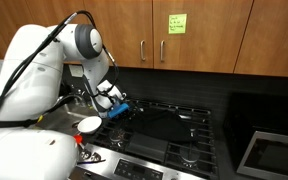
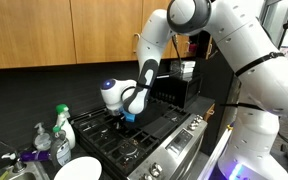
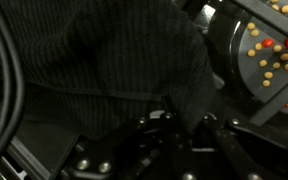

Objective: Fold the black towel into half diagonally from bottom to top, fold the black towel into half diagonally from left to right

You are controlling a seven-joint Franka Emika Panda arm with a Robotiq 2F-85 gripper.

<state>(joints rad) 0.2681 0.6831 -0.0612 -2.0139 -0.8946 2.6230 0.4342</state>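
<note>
The black ribbed towel (image 3: 104,50) fills most of the wrist view and lies on the black stove top (image 1: 179,135). In both exterior views it is hard to tell from the dark burners. My gripper (image 3: 188,118) is low over the stove, and its two fingertips are closing just over the towel, with nothing held yet. In both exterior views the gripper (image 1: 119,110) (image 2: 124,117) hangs above the stove (image 2: 159,130) near its edge, with the arm bent over it.
A burner well with small yellow and red bits (image 3: 269,50) lies just beside the towel. A white plate (image 1: 89,125) lies near the stove's front corner. Spray bottles (image 2: 62,122) stand on the counter. Wooden cabinets hang above.
</note>
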